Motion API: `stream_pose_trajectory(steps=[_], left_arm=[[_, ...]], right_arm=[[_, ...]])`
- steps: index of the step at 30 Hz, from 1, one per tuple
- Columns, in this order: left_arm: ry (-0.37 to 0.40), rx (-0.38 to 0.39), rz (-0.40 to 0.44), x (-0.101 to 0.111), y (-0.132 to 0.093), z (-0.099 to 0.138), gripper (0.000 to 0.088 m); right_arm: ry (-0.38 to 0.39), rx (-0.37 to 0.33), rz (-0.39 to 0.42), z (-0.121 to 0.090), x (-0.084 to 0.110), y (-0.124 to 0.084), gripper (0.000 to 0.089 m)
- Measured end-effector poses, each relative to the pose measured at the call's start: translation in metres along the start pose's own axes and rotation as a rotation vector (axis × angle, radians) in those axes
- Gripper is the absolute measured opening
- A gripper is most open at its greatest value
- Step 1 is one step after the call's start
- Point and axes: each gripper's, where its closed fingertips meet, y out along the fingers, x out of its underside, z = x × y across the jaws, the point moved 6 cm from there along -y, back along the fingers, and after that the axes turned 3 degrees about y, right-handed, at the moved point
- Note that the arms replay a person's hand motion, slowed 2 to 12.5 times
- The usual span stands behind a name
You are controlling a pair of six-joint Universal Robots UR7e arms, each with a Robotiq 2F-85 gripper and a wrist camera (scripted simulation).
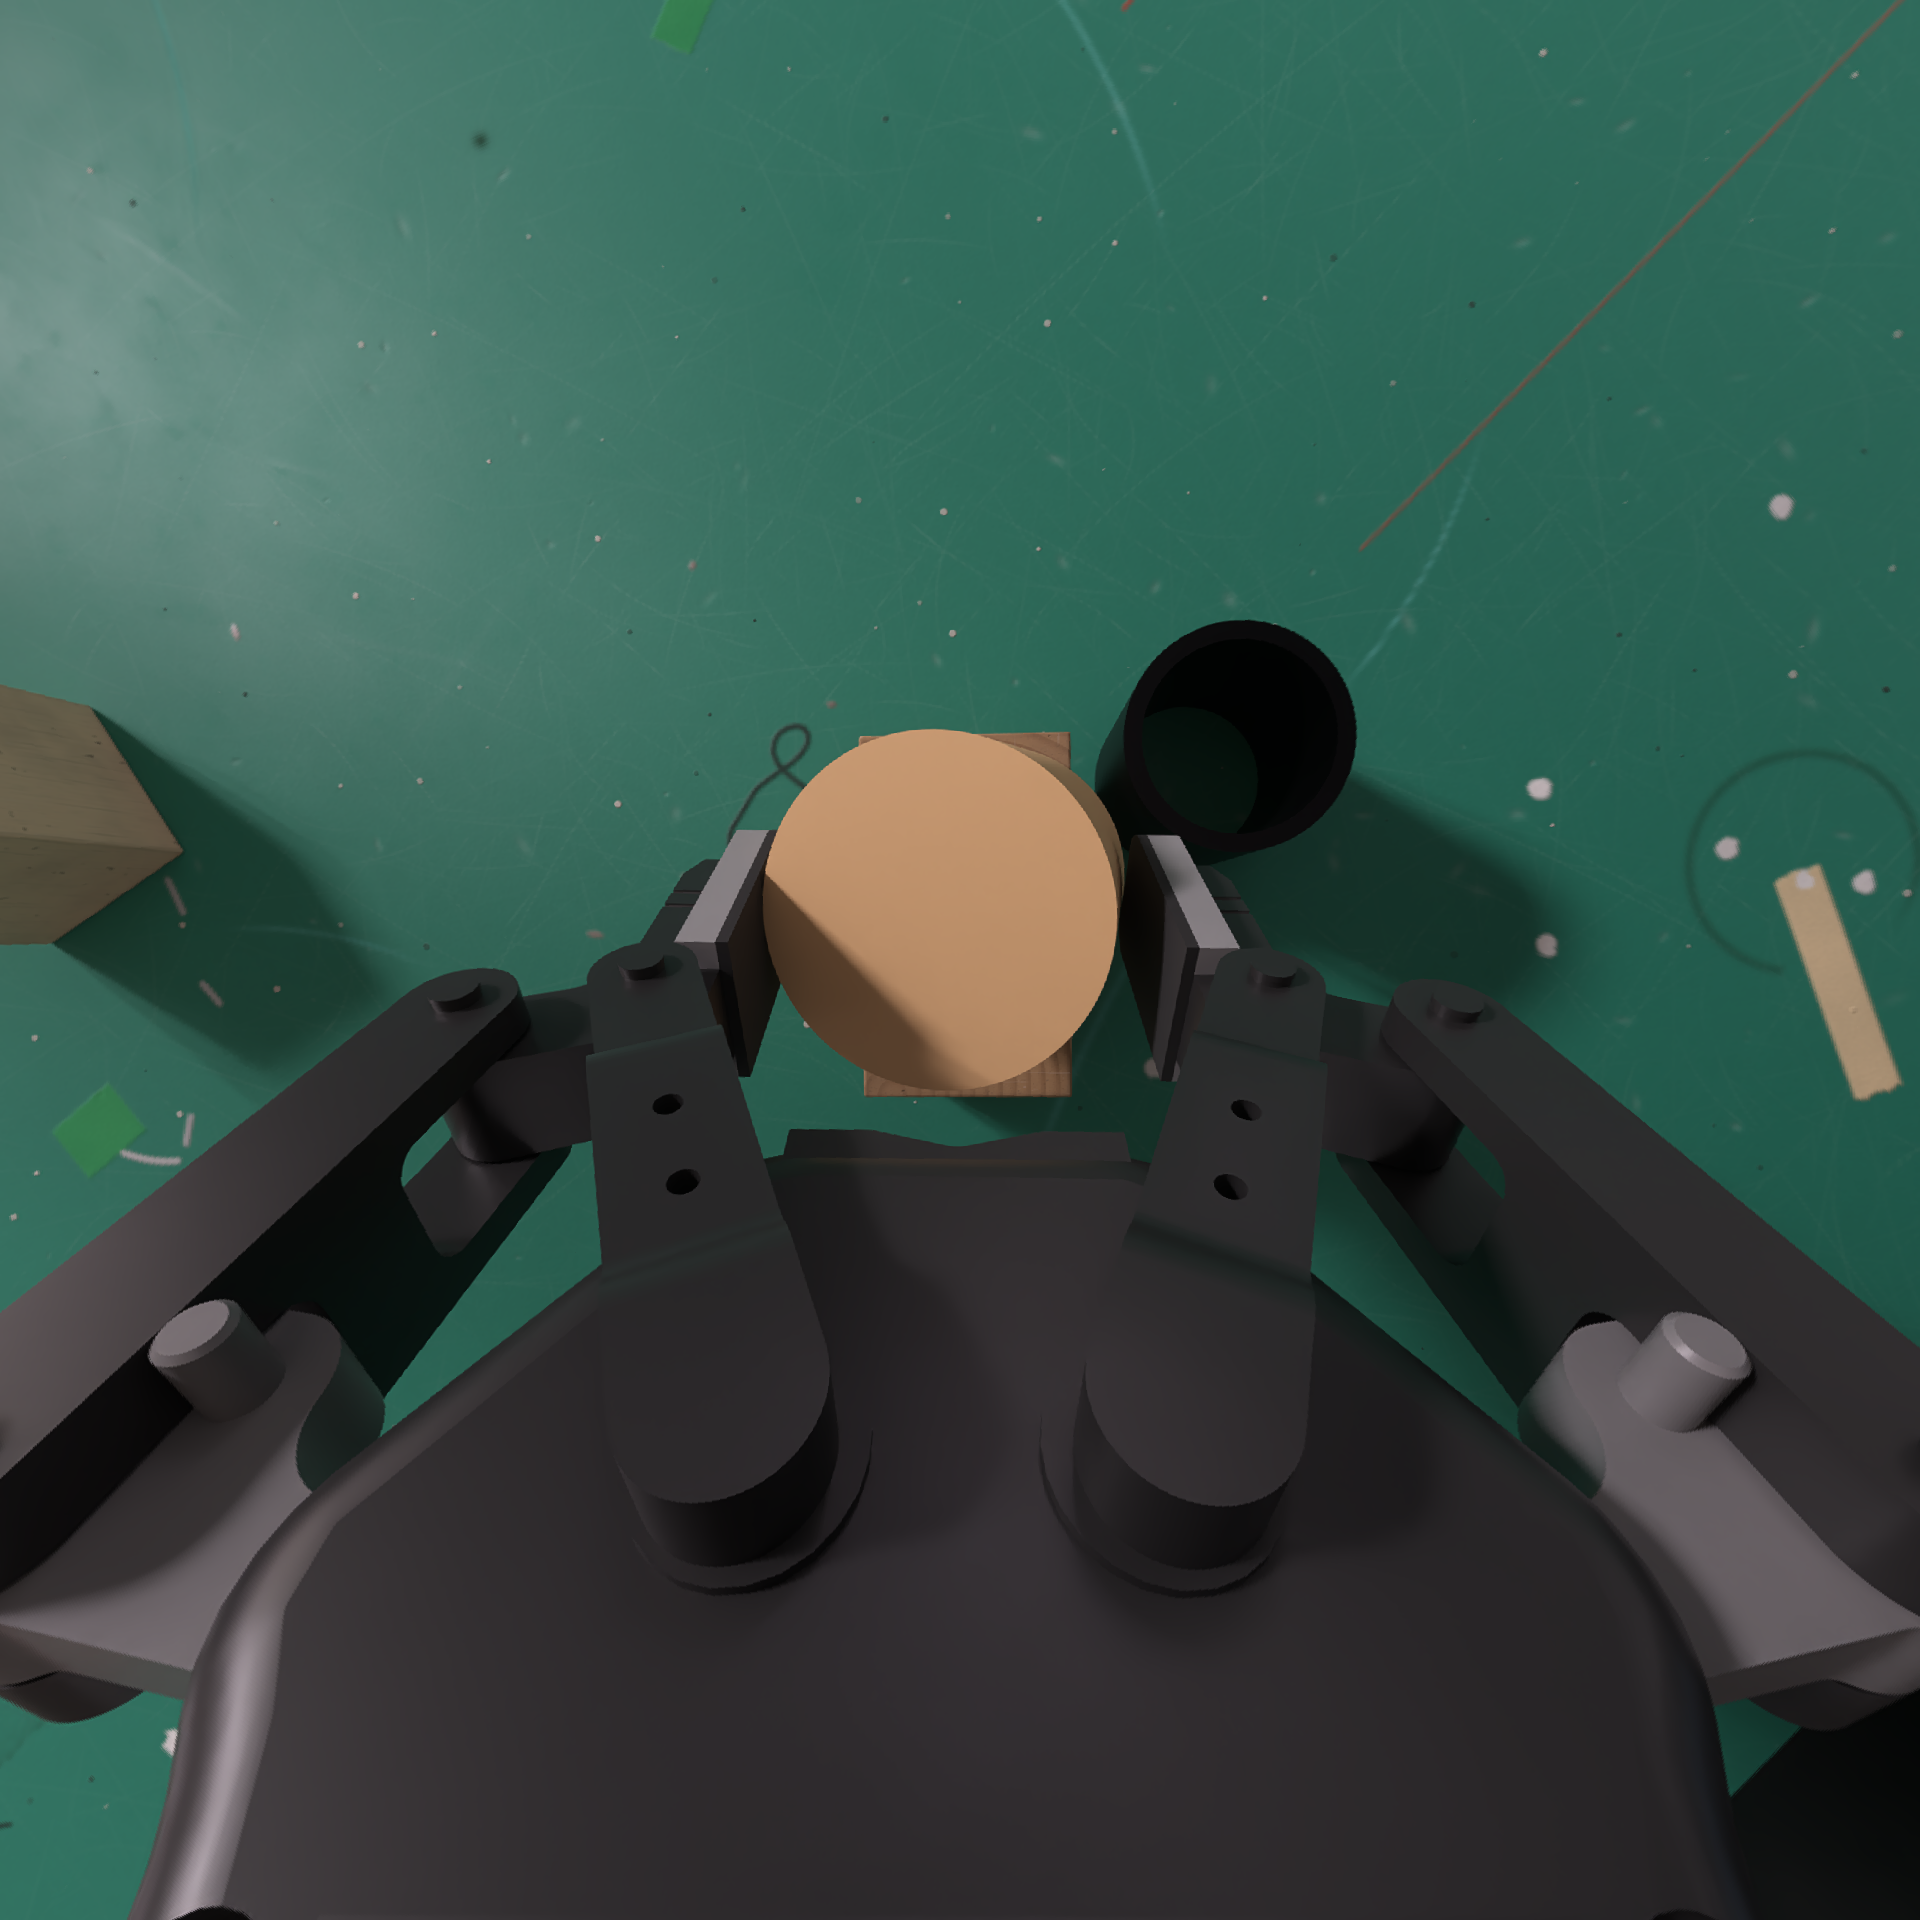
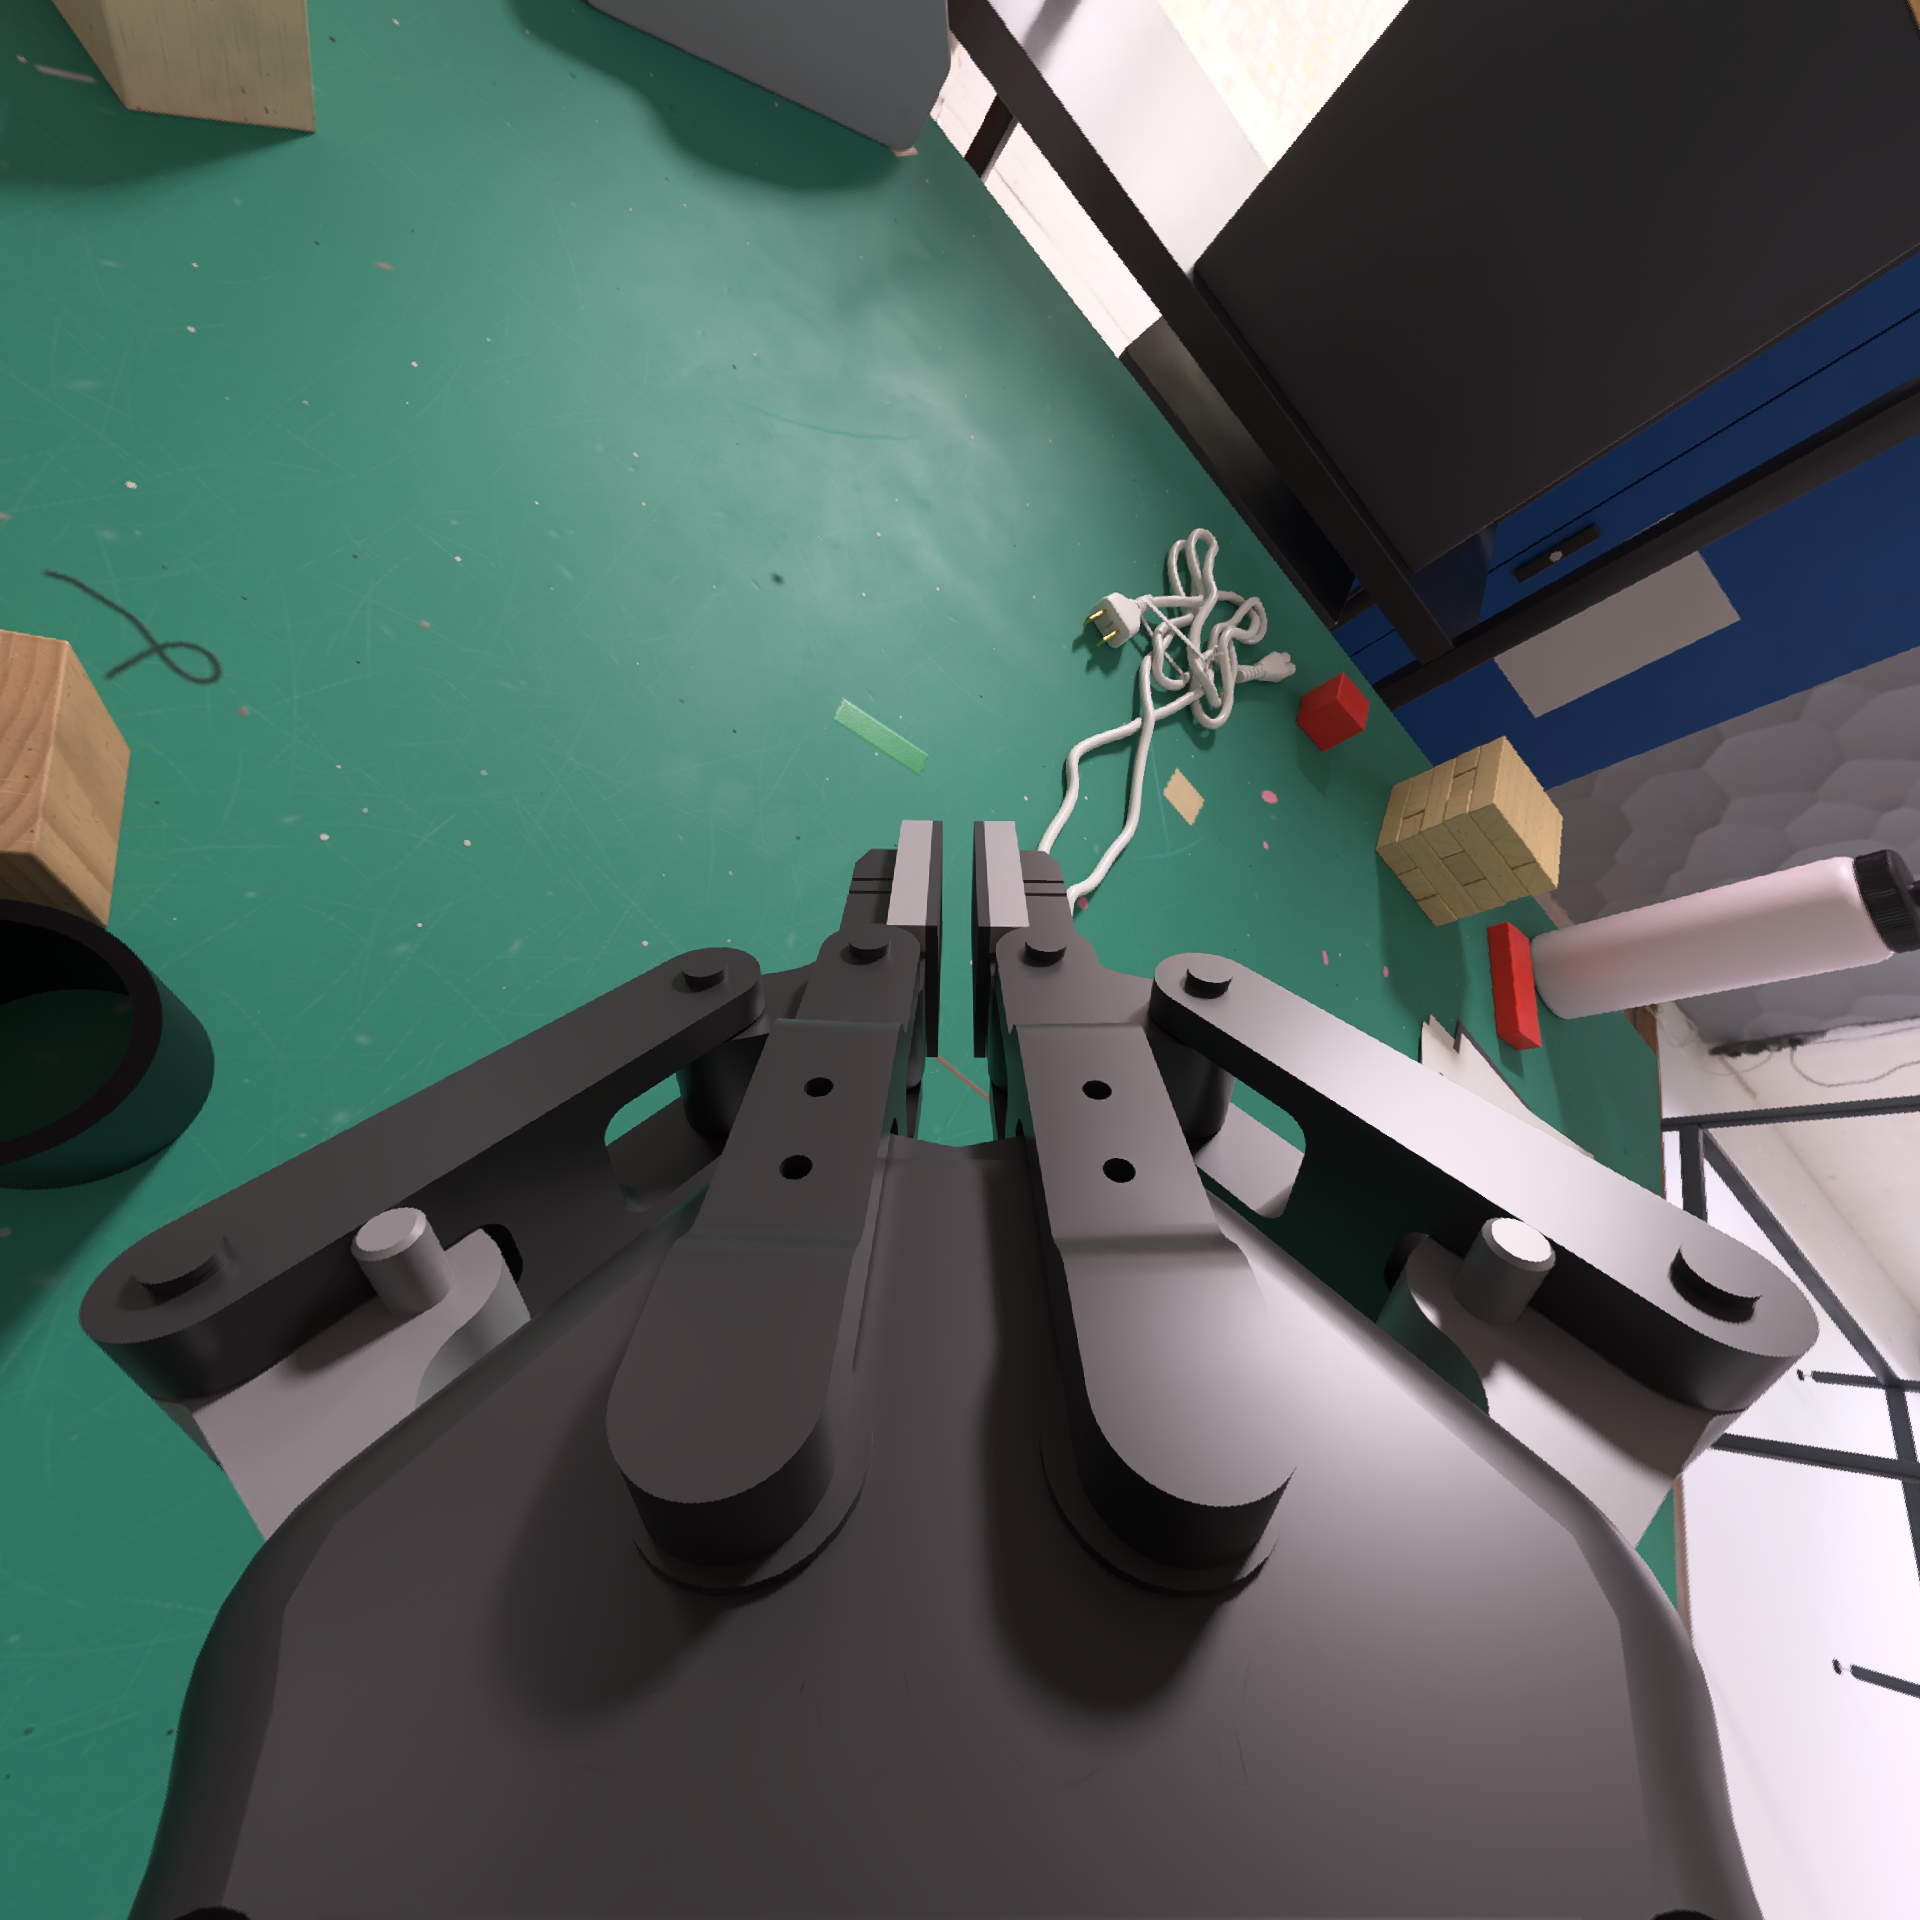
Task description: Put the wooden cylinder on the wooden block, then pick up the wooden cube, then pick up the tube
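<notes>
In the left wrist view, my left gripper (image 1: 956,847) is shut on the wooden cylinder (image 1: 940,909), seen end-on as a tan disc. It is held upright over the wooden block (image 1: 971,1083), whose corners show beneath; whether they touch is hidden. The black tube (image 1: 1236,727) stands open-end up just right of them. The wooden cube (image 1: 62,821) is at the left edge. In the right wrist view, my right gripper (image 2: 957,862) is shut and empty above the green mat. The wooden block (image 2: 52,769) and tube (image 2: 62,1039) are at its left edge, the cube (image 2: 208,62) at top left.
A white cable (image 2: 1184,644), a small red cube (image 2: 1332,710), a cube built of small wooden bricks (image 2: 1470,842), a red bar (image 2: 1512,987) and a lying white bottle (image 2: 1714,945) are near the table's right edge. A grey base (image 2: 779,62) stands at the top.
</notes>
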Motion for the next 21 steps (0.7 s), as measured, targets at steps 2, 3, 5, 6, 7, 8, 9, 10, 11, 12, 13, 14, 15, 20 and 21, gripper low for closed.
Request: stream_pose_trajectory(steps=[2, 3, 5, 6, 7, 8, 9, 10, 11, 12, 13, 14, 15, 20, 21], left_arm=[[0.001, -0.01, -0.006, 0.0004, 0.0005, -0.0007, 0.0569], [0.002, -0.015, -0.009, 0.0007, 0.0007, -0.0011, 0.0569], [0.003, -0.022, -0.014, 0.0011, 0.0012, -0.0013, 0.0569], [0.004, -0.023, -0.017, 0.0014, 0.0014, -0.0012, 0.0569], [0.004, -0.024, -0.019, 0.0016, 0.0017, -0.0011, 0.0569], [0.004, -0.025, -0.021, 0.0018, 0.0019, -0.0011, 0.0569], [0.005, -0.025, -0.023, 0.0019, 0.0021, -0.0009, 0.0569], [0.005, -0.023, -0.023, 0.0019, 0.0023, -0.0005, 0.0569], [0.006, -0.021, -0.024, 0.0019, 0.0025, -0.0001, 0.0569], [0.006, -0.018, -0.025, 0.0019, 0.0026, 0.0002, 0.0569], [0.006, -0.016, -0.025, 0.0019, 0.0028, 0.0006, 0.0569], [0.006, -0.014, -0.026, 0.0019, 0.003, 0.0009, 0.0569], [0.006, -0.012, -0.027, 0.002, 0.0032, 0.0013, 0.0569], [0.009, -0.011, -0.041, 0.0033, 0.0046, 0.0029, 0.0569], [0.01, -0.012, -0.046, 0.0037, 0.005, 0.0032, 0.0569]], right_arm=[[0.0, 0.0, 0.0, 0.0001, 0.0, -0.0002, 0.0052], [0.0, 0.0, 0.0, 0.0002, -0.0001, -0.0003, 0.0052], [0.0, 0.0, 0.001, 0.0004, -0.0001, -0.0004, 0.0052], [0.0, 0.0, 0.001, 0.0005, -0.0002, -0.0005, 0.0052], [0.0, 0.0, 0.001, 0.0006, -0.0002, -0.0005, 0.0052], [0.0, 0.0, 0.001, 0.0007, -0.0002, -0.0006, 0.0052], [0.0, 0.0, 0.001, 0.0007, -0.0002, -0.0006, 0.0052], [0.0, 0.0, 0.001, 0.0008, -0.0003, -0.0007, 0.0052], [0.0, 0.0, 0.001, 0.0009, -0.0003, -0.0007, 0.0052], [0.001, 0.0, 0.002, 0.0009, -0.0003, -0.0007, 0.0052], [0.001, 0.0, 0.002, 0.001, -0.0003, -0.0007, 0.0053], [0.001, 0.0, 0.001, 0.0011, -0.0003, -0.0007, 0.0053], [0.001, -0.001, 0.001, 0.0011, -0.0003, -0.0006, 0.0053], [0.001, -0.002, -0.001, 0.0013, 0.0001, -0.0002, 0.0054], [0.001, -0.002, -0.002, 0.0013, 0.0003, -0.0001, 0.0055]])
